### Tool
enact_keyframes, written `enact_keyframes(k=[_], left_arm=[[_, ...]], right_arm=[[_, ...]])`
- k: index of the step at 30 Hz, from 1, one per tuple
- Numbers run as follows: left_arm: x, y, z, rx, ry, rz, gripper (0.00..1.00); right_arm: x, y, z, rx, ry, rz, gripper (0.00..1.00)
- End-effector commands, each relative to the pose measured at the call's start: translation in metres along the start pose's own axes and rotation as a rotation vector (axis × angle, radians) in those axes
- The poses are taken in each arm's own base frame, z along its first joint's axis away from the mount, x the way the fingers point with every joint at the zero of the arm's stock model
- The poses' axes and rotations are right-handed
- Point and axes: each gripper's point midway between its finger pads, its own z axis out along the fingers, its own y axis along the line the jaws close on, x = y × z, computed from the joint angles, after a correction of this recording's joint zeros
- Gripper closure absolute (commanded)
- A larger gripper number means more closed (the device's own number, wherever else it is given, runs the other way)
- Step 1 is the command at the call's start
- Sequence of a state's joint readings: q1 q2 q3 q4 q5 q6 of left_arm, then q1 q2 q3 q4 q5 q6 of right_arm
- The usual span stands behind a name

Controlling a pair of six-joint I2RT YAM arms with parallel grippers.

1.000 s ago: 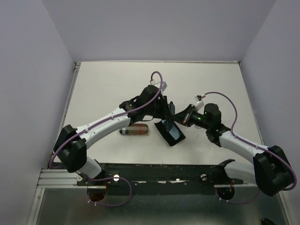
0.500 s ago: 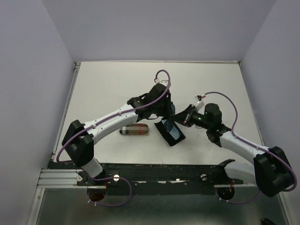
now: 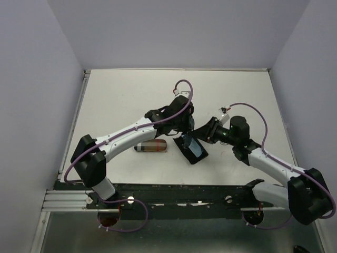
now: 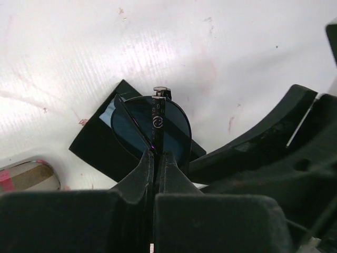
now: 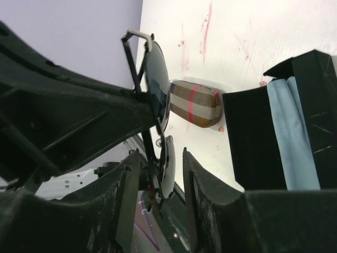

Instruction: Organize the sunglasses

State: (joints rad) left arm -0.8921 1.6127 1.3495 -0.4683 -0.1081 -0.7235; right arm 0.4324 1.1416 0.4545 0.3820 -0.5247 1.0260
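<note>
The sunglasses point(image 4: 152, 126), the black-framed pair with dark round lenses, hang folded in the air over the middle of the bench point(image 3: 121, 100), and they have just changed owners. Starting at the left, the plaid case point(image 3: 151, 146) lies shut on the bench at about 8 o'clock from the glasses. Next, the left tool point(image 4: 156, 158) is pinched tight on the frame, the lenses standing out beyond its tips; a moment ago its jaws stood apart around the pair. Just below, at 6 o'clock, the black case point(image 3: 192, 149) lies open with a blue cloth point(image 5: 295, 126) in it. At 3 o'clock the right tool point(image 5: 160, 179) has let go: its fingers stand parted with the pair between them, seemingly unclamped, where a second earlier they were closed on it. The left arm has also swung in closer, while the right has barely shifted. We judge the handover done. The left arm now carries the pair, and the right should back away toward 3 o'clock before the glasses go down into the open case.
</note>
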Motion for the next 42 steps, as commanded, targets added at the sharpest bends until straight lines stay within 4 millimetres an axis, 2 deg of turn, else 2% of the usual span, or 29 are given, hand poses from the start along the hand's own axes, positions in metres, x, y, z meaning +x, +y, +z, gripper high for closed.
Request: enact_keyframes(k=[1, 5, 8, 9, 14, 19, 24, 28, 38, 42], left_arm=[[0.004, 0.025, -0.003, -0.112, -0.011, -0.038, 1.00], [0.016, 0.037, -0.004, -0.148, 0.030, -0.102, 1.00], [0.030, 0.049, -0.007, -0.201, 0.064, -0.189, 1.00], [0.032, 0.051, -0.008, -0.208, 0.064, -0.212, 1.00], [0.043, 0.056, -0.011, -0.214, 0.074, -0.269, 1.00], [0.048, 0.059, -0.010, -0.219, 0.085, -0.299, 1.00], [0.051, 0.061, -0.006, -0.224, 0.099, -0.302, 1.00], [0.052, 0.061, -0.003, -0.214, 0.107, -0.302, 1.00], [0.056, 0.061, 0.004, -0.204, 0.131, -0.302, 1.00], [0.056, 0.061, 0.006, -0.201, 0.136, -0.305, 1.00]], right_arm=[[-0.006, 0.009, -0.007, 0.017, -0.011, -0.064, 0.48], [-0.009, 0.002, -0.015, 0.088, -0.034, -0.085, 0.38], [-0.015, -0.027, -0.023, 0.248, -0.090, -0.079, 0.33], [-0.019, -0.039, -0.027, 0.310, -0.118, -0.074, 0.32], [-0.031, -0.072, -0.039, 0.480, -0.215, -0.077, 0.29], [-0.031, -0.094, -0.041, 0.560, -0.233, -0.064, 0.28], [-0.026, -0.105, -0.036, 0.562, -0.220, -0.052, 0.28], [-0.025, -0.104, -0.029, 0.525, -0.220, -0.048, 0.28], [-0.007, -0.118, -0.021, 0.517, -0.154, -0.004, 0.30], [0.002, -0.116, -0.017, 0.478, -0.116, 0.017, 0.33]])
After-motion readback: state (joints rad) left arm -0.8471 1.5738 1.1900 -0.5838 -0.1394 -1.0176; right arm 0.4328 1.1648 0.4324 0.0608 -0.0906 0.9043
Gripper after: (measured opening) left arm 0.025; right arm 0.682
